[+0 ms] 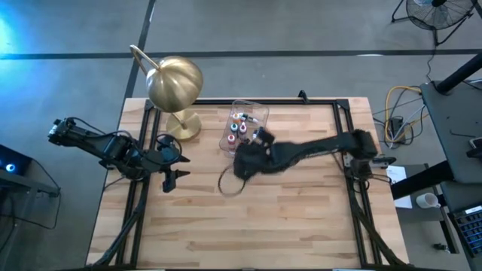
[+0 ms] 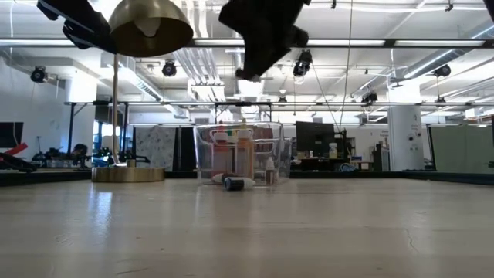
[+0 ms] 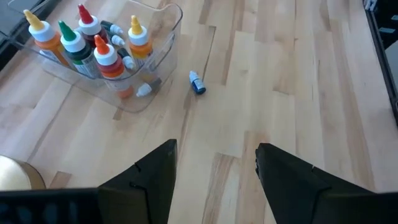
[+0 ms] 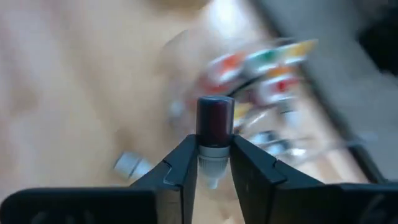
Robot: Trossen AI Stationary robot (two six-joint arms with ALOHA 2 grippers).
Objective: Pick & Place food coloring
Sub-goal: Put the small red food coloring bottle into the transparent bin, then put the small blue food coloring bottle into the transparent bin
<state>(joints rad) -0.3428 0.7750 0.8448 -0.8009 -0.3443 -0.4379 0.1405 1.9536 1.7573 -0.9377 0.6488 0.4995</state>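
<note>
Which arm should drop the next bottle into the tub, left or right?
Right, most likely. The right claw is shut on a dark-capped bottle, close to the clear tub. The left claw is open and empty, back near the lamp. One blue bottle lies outside the tub.

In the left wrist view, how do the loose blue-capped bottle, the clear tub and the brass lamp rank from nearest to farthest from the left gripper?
From the left gripper:
1. Brass lamp, just beside one finger.
2. Clear tub, to the lamp's side.
3. Loose blue-capped bottle, lying ahead on the table.
</note>
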